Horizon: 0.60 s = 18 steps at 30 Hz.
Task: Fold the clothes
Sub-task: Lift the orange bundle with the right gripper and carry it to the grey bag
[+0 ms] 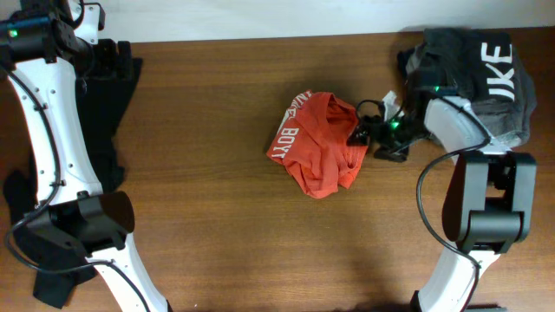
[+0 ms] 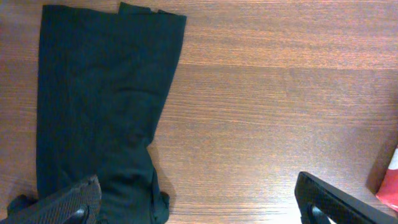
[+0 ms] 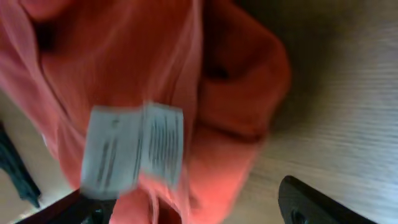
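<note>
Your orange-red T-shirt (image 1: 321, 143) lies crumpled mid-table (image 1: 217, 217). Your right gripper (image 3: 193, 208) is spread wide at its edge, with the white label (image 3: 134, 149) just ahead. Your left gripper (image 2: 199, 202) gapes open over the black garment (image 2: 99, 93) — the dark grey garment (image 1: 486, 69) sits far right.

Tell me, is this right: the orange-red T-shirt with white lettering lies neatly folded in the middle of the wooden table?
Not quite. The orange-red T-shirt lies crumpled in a heap, not neatly folded. The rest holds: it has white lettering and sits in the middle of the wooden table. The overhead view shows this.
</note>
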### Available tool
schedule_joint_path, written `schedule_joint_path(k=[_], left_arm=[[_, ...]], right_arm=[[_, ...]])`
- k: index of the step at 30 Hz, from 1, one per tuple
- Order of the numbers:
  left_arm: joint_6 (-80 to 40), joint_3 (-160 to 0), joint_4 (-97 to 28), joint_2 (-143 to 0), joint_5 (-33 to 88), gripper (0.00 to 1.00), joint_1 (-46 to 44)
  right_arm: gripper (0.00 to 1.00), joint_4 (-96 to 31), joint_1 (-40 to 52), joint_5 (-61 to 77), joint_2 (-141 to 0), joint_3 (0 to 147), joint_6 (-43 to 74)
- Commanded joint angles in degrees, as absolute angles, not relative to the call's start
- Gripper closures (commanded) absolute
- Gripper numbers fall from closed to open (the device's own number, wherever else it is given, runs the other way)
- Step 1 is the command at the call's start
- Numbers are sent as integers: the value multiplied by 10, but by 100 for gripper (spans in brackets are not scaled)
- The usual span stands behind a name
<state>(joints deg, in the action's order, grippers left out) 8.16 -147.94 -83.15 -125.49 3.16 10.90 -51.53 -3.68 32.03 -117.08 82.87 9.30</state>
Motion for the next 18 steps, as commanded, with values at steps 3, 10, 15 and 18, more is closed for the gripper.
schedule_joint_path(k=[3,10,15,18], left_arm=[[93,-1478,-829,-1257,32,1,105],[93,-1478,-830,-1257,34,1,105],[93,-1478,-830,-1257,43,1,101],[93,-1478,-832,-1257,43,1,101]], right_arm=[[17,-380,-10,375,-1166,741,214],[28,-264,18,373,-1171,715,292],[70,-173,63,344,-1181,715,373],[96,-148,83,328,-1181,715,378]])
